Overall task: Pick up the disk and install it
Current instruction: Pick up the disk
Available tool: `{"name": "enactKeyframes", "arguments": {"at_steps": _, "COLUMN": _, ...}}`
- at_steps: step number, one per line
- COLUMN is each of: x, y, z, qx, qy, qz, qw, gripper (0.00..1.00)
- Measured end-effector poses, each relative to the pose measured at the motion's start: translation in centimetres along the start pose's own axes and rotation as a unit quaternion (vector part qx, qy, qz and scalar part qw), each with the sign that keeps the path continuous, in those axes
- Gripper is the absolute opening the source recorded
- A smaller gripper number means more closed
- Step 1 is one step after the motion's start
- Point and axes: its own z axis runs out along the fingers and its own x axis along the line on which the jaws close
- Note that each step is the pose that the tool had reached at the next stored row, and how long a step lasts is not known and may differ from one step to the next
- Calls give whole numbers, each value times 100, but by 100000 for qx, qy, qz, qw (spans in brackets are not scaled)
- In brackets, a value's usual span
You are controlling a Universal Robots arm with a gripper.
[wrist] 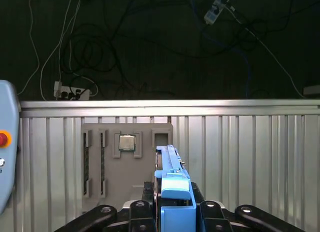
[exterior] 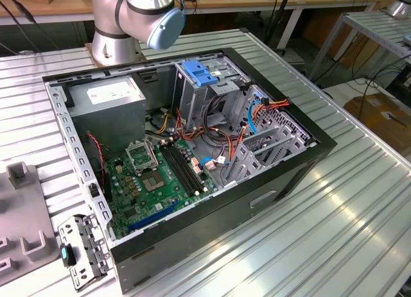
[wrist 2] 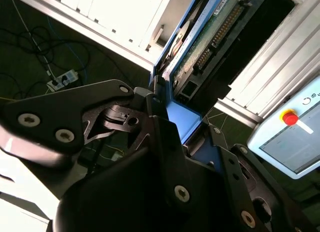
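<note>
In the exterior view, an open computer case point(exterior: 192, 246) lies on its side on the ribbed metal table point(exterior: 334, 233), with the arm point(exterior: 141, 15) standing behind it. Inside the case are a grey power-supply box point(exterior: 109, 101), a metal drive cage point(exterior: 215, 98) topped by a blue latch point(exterior: 200, 74), a green motherboard point(exterior: 160, 181) and loose coloured cables point(exterior: 205, 133) crossing the middle. A grey fixture tray point(exterior: 19, 226) sits on the table at the exterior view's left.

In the second wrist view, the black gripper point(wrist 2: 175, 117) is pinched onto the disk point(wrist 2: 210, 31) by its blue carrier rail point(wrist 2: 182, 119). The disk is clear of the table, and its long axis runs straight out from the gripper, away from the camera. It is turned on edge, with its green circuit-board face showing. Beyond it are a pale control pendant point(wrist 2: 295, 142) with a red button point(wrist 2: 290, 117), and a power strip point(wrist 2: 64, 79) among cables on the dark floor.

In the first wrist view, the gripper point(wrist: 172, 214) flanks the disk point(wrist: 167, 162) on both sides. The disk is seen thin edge on, standing upright between the fingers. Behind it on the table point(wrist: 240, 152) lies the grey fixture tray point(wrist: 100, 167), with a small square chip point(wrist: 126, 142) seated in one pocket. Nothing stands between the disk and the tray.
</note>
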Motion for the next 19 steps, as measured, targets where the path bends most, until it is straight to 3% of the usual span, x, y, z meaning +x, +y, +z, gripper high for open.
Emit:
{"name": "enactKeyframes", "arguments": {"at_steps": 10, "x": -1, "y": -1, "z": -157, "qx": -198, "qy": 5, "qz": 2, "qw": 100000, "gripper": 37}}
{"name": "enactKeyframes", "arguments": {"at_steps": 16, "x": -1, "y": -1, "z": -162, "qx": -213, "qy": -22, "qz": -1, "qw": 100000, "gripper": 37}}
{"name": "enactKeyframes", "arguments": {"at_steps": 19, "x": -1, "y": -36, "z": -162, "qx": -214, "qy": -22, "qz": -3, "qw": 100000, "gripper": 37}}
